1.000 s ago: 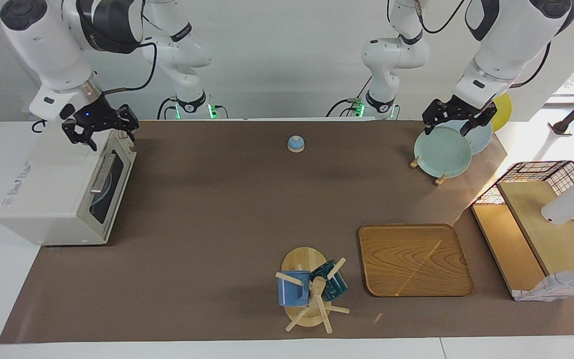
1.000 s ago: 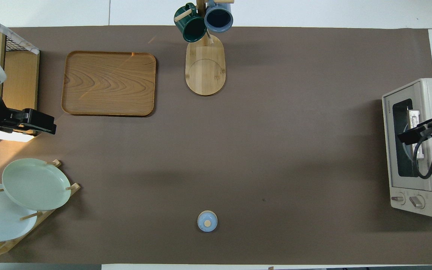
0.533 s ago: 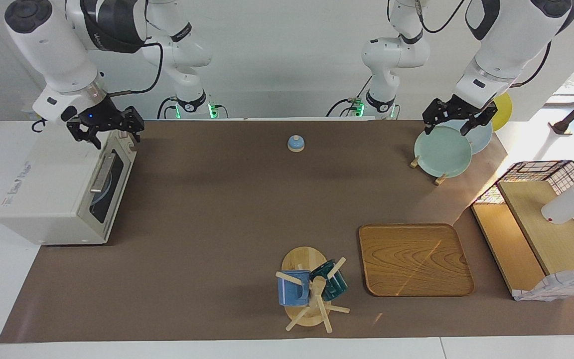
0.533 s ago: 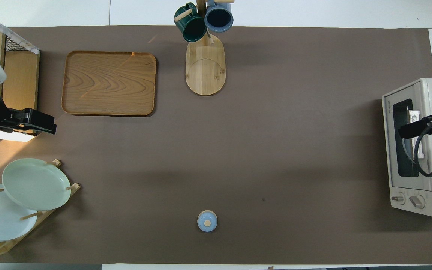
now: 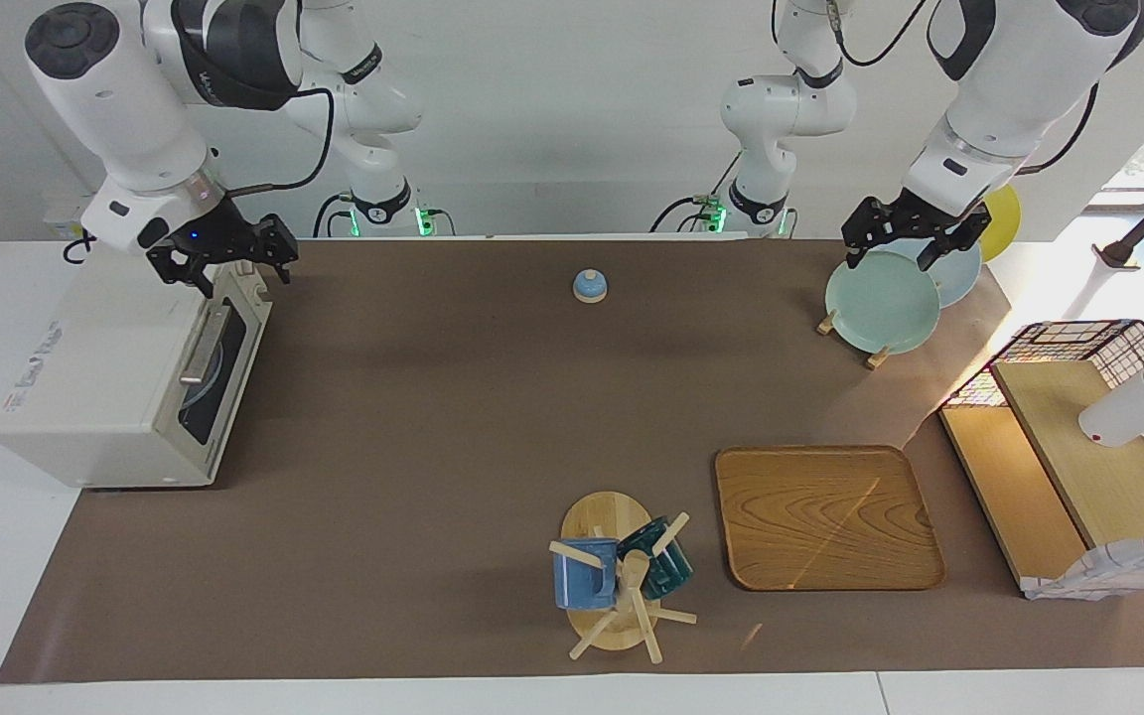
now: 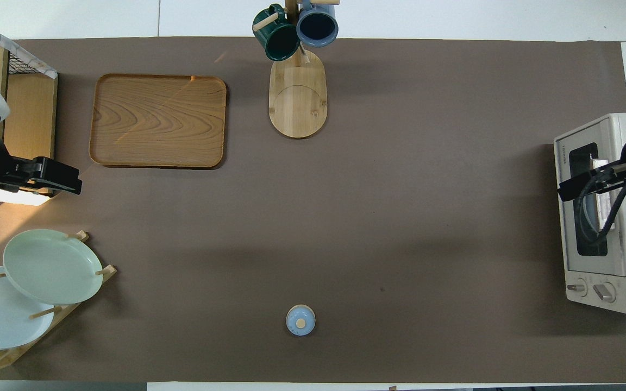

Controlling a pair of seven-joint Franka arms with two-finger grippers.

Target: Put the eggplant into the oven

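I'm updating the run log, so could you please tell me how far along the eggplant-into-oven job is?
Done: the oven door is shut, and no eggplant shows on the table or in either gripper.
In hand: nothing; the right gripper hangs open and empty over the oven's top edge, and the left gripper waits open over the plate rack.
Left: seemingly only parking the arms.

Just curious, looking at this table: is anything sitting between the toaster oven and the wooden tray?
Yes: between the oven and the wooden tray stands the wooden mug rack with its mugs, plainest in the overhead view.
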